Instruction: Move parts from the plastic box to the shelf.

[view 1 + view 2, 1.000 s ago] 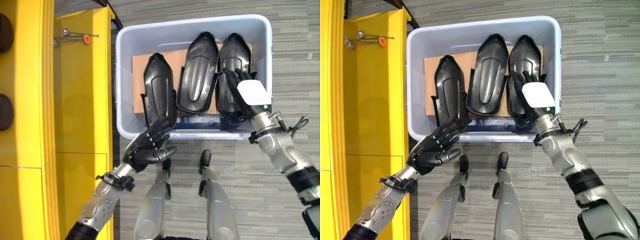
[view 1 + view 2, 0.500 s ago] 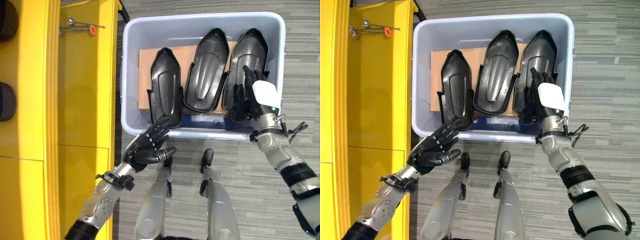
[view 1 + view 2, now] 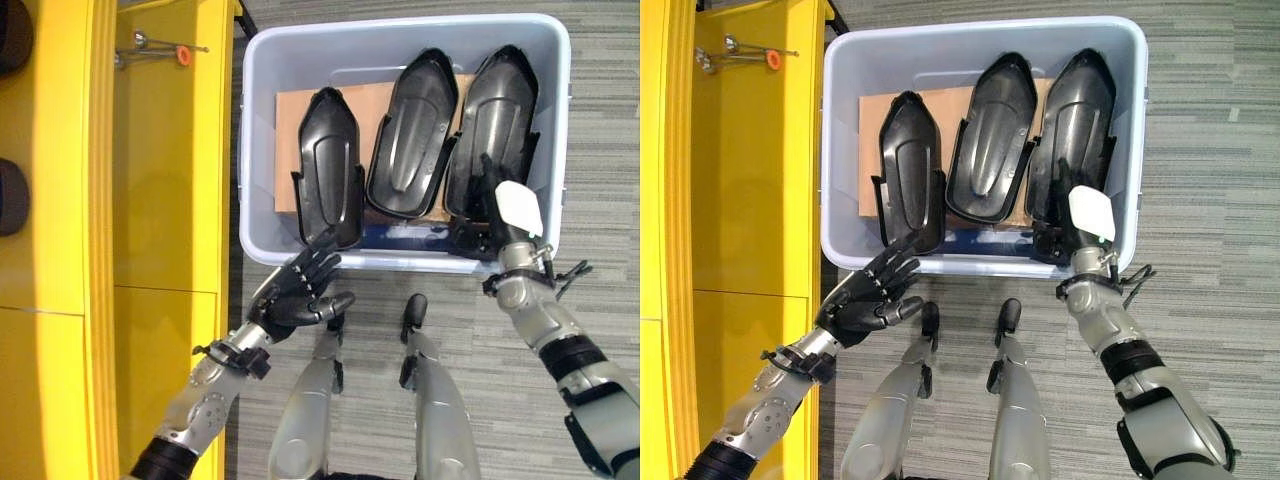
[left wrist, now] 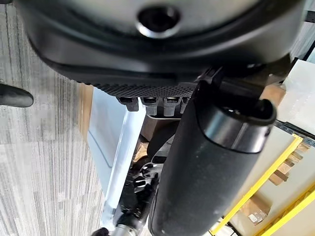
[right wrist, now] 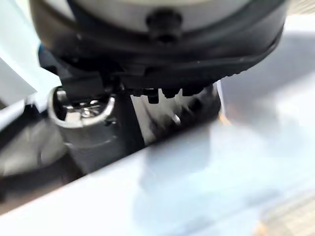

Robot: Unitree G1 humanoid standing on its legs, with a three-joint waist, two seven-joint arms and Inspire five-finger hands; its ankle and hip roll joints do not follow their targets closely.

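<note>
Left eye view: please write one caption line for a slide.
Right hand reaches onto the rightmost black part in the plastic box.

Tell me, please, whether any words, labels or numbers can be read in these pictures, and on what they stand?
None can be read.
The three black parts in the plastic box carry no visible print.
The cardboard sheet beneath them looks blank.
The yellow shelf bears no label.
The white cover on the right hand is plain.
</note>
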